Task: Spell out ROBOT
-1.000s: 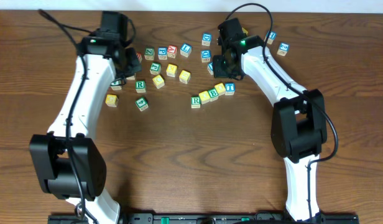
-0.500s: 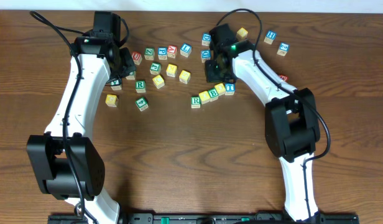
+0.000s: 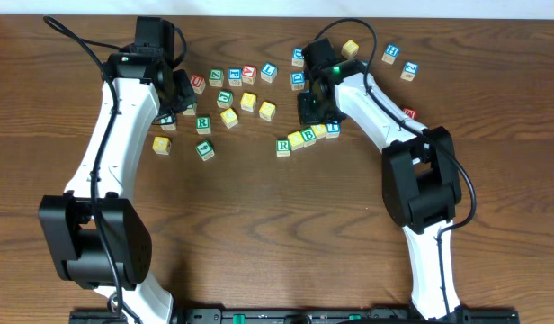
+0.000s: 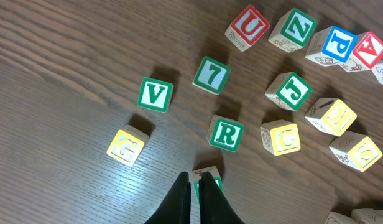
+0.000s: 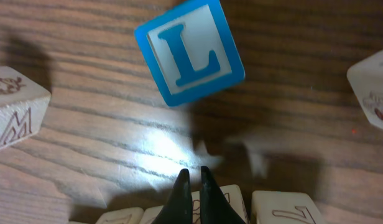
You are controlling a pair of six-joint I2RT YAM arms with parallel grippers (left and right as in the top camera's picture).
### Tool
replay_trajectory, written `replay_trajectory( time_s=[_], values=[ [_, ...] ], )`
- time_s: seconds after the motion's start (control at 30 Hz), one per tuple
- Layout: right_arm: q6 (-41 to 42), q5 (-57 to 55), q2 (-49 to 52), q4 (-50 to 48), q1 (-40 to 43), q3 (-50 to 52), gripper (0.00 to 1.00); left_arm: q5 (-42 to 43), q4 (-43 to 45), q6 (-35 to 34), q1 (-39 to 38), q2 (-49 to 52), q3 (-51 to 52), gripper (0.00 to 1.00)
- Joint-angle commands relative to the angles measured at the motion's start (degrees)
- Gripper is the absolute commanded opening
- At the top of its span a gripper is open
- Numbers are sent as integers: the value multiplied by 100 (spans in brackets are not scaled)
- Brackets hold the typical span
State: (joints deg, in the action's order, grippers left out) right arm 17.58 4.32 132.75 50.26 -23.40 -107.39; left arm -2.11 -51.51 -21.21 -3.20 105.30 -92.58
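Apparently right fingers [image 5: 181, 199] nearly together, over a block [image 5: 233, 195].

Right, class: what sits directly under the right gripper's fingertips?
A pale wooden block lies beneath the right gripper, a second block beside it. The fingers and the frame edge hide their letters.

Dark brown wood-grain table [image 3: 277, 225] filling nearly the whole overhead frame, grain running left to right, thin pale strip [image 3: 493, 7] along the top edge, nature unclear, bright glare patch [image 5: 157, 149] on the wood, lower centre of right wrist view.
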Motion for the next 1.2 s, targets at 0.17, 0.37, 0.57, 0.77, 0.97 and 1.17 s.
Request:
replay_trajectory(
  time_s=[0.17, 0.37, 0.57, 0.77, 0.97, 1.17],
  values=[
    [129, 15, 107, 243, 4, -4, 1, -94, -61, -72, 2, -83, -44, 8],
    [170, 15, 107, 468, -20, -4, 1, -94, -74, -74, 2, -83, -44, 7],
    [278, 17, 107, 612, -46, -4, 1, -94, -74, -101, -4, -83, -44, 7],
    [516, -116, 107, 807, -70, -4, 1, -94, -79, -160, -4, -83, -44, 7],
    [717, -118, 107, 940, -66, -4, 1, -94, -83, -160, -4, -83, -44, 7],
    [984, -118, 107, 734, -37, -37, 1, -94, -94, -160, -4, -83, -44, 8]
  ],
)
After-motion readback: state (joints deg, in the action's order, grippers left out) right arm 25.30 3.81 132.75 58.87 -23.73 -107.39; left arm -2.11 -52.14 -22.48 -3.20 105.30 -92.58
